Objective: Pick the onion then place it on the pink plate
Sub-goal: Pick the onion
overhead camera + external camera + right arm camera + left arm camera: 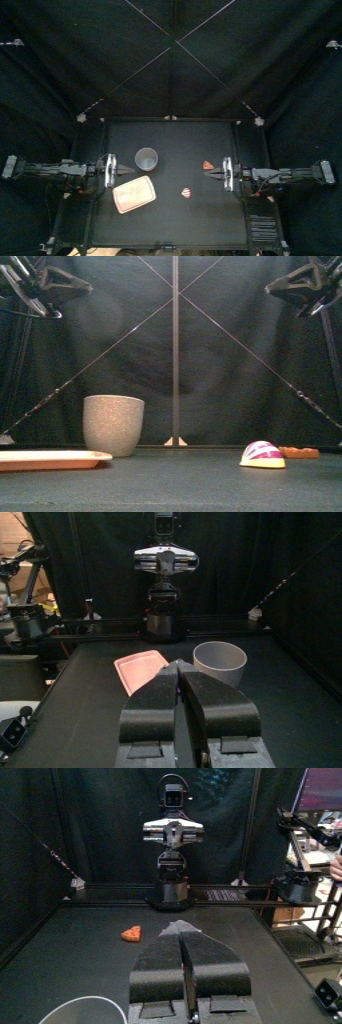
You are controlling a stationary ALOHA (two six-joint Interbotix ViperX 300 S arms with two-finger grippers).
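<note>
— Top view first: where is the onion?
— The onion (186, 190) lies on the bare worktop (174, 225), a little right of the frame's centre. It is well apart from the pink plate (134, 194), which sits lower left of centre. Nothing touches it.
— And the arms?
— Both rest at the frame's sides. The left pincer (186, 938) and the right pincer (179, 674) are each clenched on nothing, jaws pressed together. I judge the pick has not begun; held out there, they leave the middle free for a reach.
— Anything in the containers?
— The plate looks empty, flat and ready to take the onion. The grey cup (147, 157) stands upright just above it in the frame, and nothing shows inside it. A small red toy (207, 163) lies loose up and to the right of the onion, near the right pincer.
</note>
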